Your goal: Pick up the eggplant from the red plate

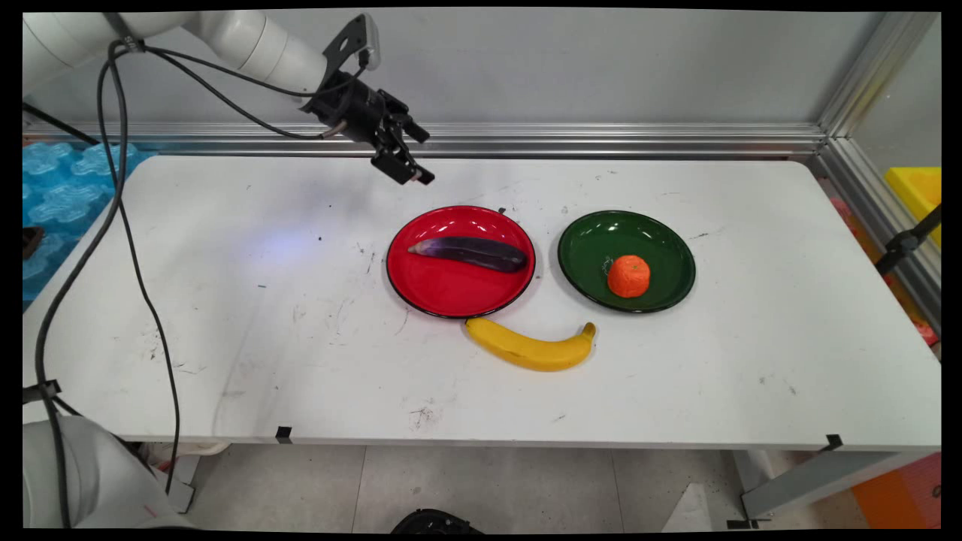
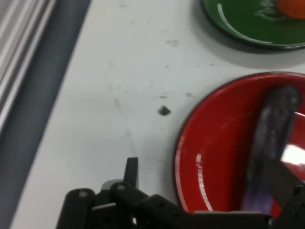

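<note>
The black two-finger gripper (image 1: pixel 415 156) hangs in the air above the far part of the white table (image 1: pixel 225 300), tilted down and toward the right, holding nothing. Its 2 fingers (image 1: pixel 406 171) stand apart, with a clear gap between them in the main view. In the hand view 1 finger (image 2: pixel 131 172) rises at lower left and the other at lower right, the rim of the plate showing between them.

Nearest to it, below and a little to its right, is a round glossy red plate (image 1: pixel 451 289) with a dark rim. A long dark purple eggplant (image 1: pixel 470 252) lies across the plate's far half, its paler tip pointing left. A small dark speck (image 2: pixel 164 110) sits on the table just beyond that plate's far edge.

Just beside the red plate on the right, not touching it, is a round dark green plate (image 1: pixel 594 248) holding 1 orange mandarin-like fruit (image 1: pixel 628 276) near its middle. A curved yellow banana (image 1: pixel 530 348) lies on the table just in front of the red plate, its left end close against the rim and its stem toward the green plate.
</note>
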Tool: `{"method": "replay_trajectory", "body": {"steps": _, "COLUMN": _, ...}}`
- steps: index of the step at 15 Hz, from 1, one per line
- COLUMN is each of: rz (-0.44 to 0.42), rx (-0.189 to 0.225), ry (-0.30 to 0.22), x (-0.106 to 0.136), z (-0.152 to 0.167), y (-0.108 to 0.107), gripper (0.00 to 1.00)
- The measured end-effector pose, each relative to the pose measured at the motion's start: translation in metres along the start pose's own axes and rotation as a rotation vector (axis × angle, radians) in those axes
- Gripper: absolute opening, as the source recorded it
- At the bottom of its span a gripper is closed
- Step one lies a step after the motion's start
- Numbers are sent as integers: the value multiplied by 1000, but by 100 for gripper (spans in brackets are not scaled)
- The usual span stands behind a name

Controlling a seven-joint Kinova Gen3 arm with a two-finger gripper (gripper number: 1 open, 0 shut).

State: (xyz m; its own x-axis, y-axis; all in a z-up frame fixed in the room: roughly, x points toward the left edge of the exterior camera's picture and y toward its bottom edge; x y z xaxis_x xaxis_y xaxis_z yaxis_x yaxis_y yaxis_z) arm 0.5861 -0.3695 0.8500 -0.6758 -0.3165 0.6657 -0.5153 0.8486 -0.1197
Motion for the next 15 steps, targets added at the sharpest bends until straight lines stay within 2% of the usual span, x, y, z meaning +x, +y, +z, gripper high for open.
{"method": "replay_trajectory", "body": {"steps": 5, "rz": 26, "rx": -91, "ry": -27, "x": 1, "z": 7, "y": 11, "gripper": 100}}
{"method": "replay_trajectory", "body": {"steps": 11, "rz": 95, "rx": -159, "ry": -51, "x": 1, "z": 20, "y": 10, "gripper": 100}}
{"method": "replay_trajectory", "body": {"steps": 15, "rz": 136, "rx": -193, "ry": -48, "x": 3, "z": 35, "y": 14, "gripper": 100}}
